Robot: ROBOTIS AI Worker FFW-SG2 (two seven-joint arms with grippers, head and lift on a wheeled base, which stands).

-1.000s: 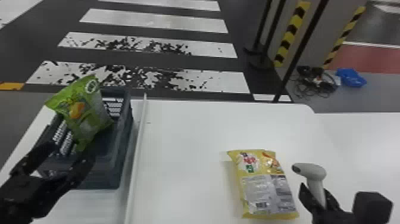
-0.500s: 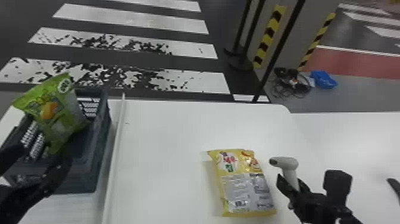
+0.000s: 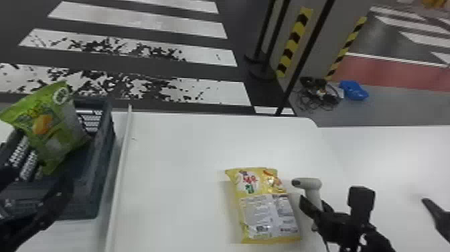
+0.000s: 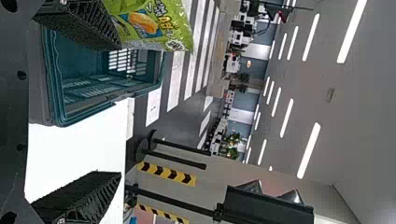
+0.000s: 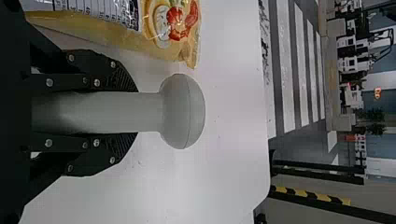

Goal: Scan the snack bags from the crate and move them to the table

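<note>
While right fingers (image 5: 116, 78) are clasping the scanner's handle (image 5: 102, 112), likely leaving its head (image 5: 183, 112) unobstructed, left fingers (image 4: 81, 198) are standing apart at the crate's near edge (image 3: 30, 190).

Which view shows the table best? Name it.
Head view: the widest stretch of table, under the yellow bag. The left wrist view has a patch beside the crate; the right wrist view, a rounded corner.

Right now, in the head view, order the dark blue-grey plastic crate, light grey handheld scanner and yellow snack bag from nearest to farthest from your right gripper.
1. Scanner: held in the right gripper.
2. Yellow snack bag: on the white table, just left of the gripper.
3. Crate: farthest, at the left side.
</note>
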